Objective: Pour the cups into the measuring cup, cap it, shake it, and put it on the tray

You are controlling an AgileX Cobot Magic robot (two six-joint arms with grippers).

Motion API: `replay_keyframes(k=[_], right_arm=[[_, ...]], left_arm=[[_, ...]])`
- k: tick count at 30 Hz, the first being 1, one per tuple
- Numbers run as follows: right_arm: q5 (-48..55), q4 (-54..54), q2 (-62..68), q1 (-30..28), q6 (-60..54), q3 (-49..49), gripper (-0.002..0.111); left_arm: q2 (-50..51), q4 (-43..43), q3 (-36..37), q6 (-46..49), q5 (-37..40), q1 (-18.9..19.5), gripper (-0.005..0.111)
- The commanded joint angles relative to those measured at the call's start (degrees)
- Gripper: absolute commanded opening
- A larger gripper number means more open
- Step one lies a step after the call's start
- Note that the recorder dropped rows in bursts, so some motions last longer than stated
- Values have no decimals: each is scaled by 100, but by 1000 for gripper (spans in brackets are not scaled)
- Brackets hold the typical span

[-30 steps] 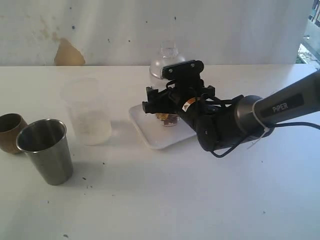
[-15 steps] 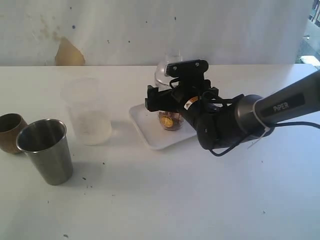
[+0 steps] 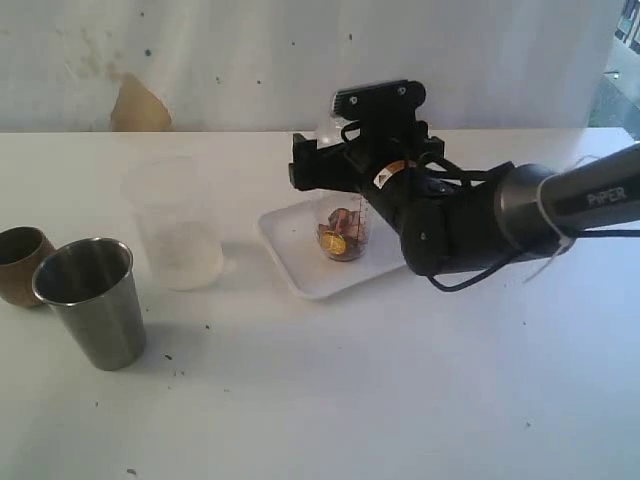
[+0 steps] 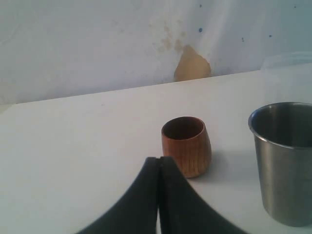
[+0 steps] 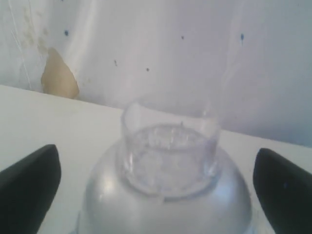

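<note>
The measuring cup [image 3: 345,230] stands upright on the tray [image 3: 290,252], mid-table. It is clear, with a domed lid [image 5: 168,151] and brown and gold bits at the bottom. My right gripper [image 5: 156,190] is spread wide either side of the lid, while my left gripper [image 4: 158,195] is pressed together.

The exterior camera looks down across the table [image 3: 330,400] toward the wall [image 3: 300,50]. Both wrist cameras face that wall, nearer; left shares the brown cup [image 4: 186,146].

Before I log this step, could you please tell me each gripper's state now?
Left gripper: shut, holding nothing.
Right gripper: open, flanking the lid on the measuring cup, holding nothing.
</note>
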Motion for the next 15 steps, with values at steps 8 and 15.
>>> replay_keyframes(k=[8,15], right_arm=[[1820,24,-1603,-51,-144,-6,93],[3358,46,-2689,-51,-145,-6,0]], left_arm=[[-15,5,29,-13,2,-6,0],[-15,5,29,-13,2,-6,0]])
